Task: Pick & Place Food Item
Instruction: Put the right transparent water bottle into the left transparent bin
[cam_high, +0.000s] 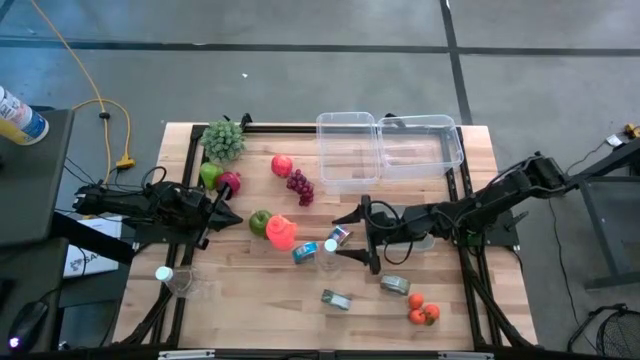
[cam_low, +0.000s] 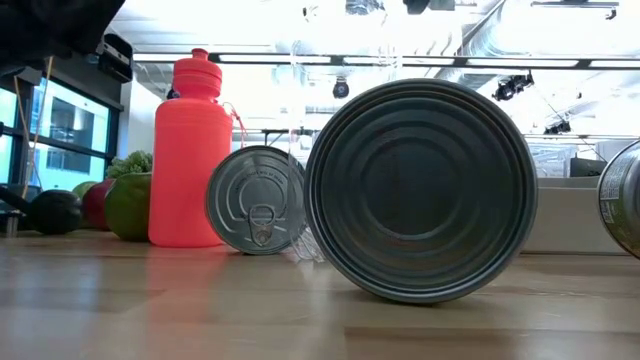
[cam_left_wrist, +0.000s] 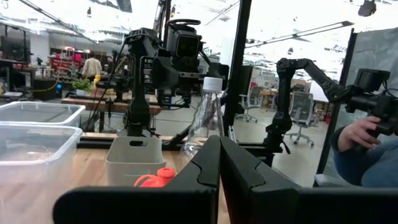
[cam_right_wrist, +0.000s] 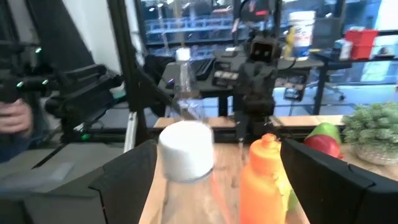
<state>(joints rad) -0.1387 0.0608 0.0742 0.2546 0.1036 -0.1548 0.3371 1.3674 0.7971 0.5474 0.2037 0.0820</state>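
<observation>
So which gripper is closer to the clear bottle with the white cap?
The right. The right gripper stands open with the clear bottle between its fingers; the left gripper, shut, sits beyond the red bottle.

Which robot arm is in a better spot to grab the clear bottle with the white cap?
Probably the right. The right gripper is open with the clear plastic bottle with the white cap between its fingers. The left gripper is shut, farther away beside the green apple.
</observation>
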